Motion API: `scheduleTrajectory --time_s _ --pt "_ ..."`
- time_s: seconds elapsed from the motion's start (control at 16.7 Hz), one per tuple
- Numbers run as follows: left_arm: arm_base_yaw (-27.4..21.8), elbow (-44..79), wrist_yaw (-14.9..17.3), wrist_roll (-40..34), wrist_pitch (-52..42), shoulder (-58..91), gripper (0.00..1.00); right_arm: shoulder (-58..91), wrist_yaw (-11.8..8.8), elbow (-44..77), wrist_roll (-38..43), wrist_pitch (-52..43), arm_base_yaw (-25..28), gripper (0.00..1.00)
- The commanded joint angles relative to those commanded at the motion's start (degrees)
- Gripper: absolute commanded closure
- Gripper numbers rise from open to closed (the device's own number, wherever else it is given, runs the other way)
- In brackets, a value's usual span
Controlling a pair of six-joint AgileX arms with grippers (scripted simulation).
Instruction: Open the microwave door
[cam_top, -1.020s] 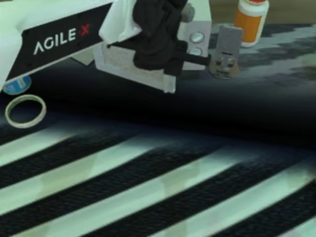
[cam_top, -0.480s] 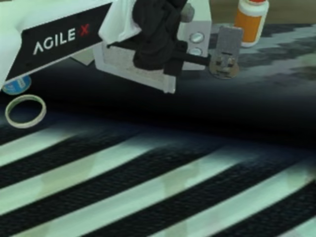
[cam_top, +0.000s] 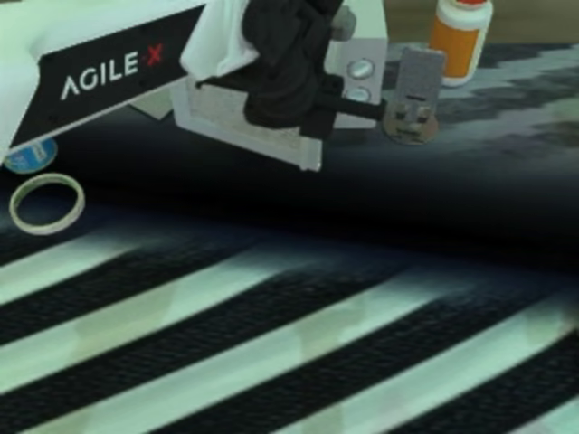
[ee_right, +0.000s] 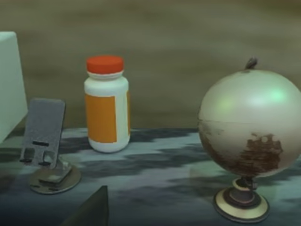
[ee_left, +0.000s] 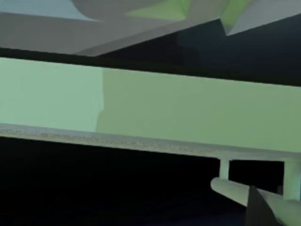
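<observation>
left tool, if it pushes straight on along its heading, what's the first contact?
Probably the microwave door's handle. In the left wrist view the left tool points at the swung-open microwave door, its tip in front of the handle. Height is unclear, so it might pass above it.

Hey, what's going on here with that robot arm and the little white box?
The left arm reaches across the table's far left, its left pincer at the front of the microwave, working the microwave door. The door is swung partly outward, angled away from the knob panel. The right arm is out of the top view. An orange bottle, phone stand and tape ring sit untouched.
</observation>
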Motion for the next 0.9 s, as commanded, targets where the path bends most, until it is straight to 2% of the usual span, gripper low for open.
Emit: scheduleTrajectory --time_s 0.48,0.9 --pt "0.8 -4.2 2.1 3.7 1.9 -2.9 1.0 0.0 0.0 0.0 0.0 0.0 0.0 0.0" --pt "0.8 -4.3 2.1 3.7 1.9 -2.9 1.0 0.0 0.0 0.0 0.0 0.0 0.0 0.0"
